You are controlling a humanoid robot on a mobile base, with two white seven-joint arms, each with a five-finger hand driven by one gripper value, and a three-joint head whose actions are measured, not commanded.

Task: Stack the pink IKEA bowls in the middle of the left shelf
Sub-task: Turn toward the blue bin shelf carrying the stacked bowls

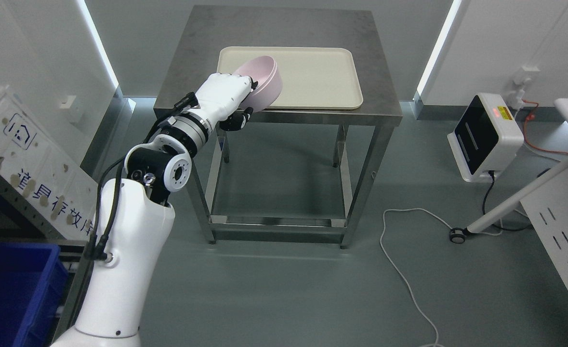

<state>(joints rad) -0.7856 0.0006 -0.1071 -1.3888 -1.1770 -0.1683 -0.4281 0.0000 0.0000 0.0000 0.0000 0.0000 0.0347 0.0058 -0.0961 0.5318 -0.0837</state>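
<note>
A pink bowl [266,80] hangs tilted above the left end of the cream tray [317,77], its opening turned toward the upper left. My left hand [238,103] is shut on the bowl's near rim, white palm over it and dark fingertips [238,120] curled below. The left arm reaches up from the lower left to the front left corner of the steel table [380,103]. The tray carries nothing else that I can see. No right arm shows in the head view.
A blue bin [14,289] and a shelf frame with a white signboard [33,164] stand at the left edge. A white device [483,137] with a cable sits on the floor at the right, next to a white perforated stand [563,231].
</note>
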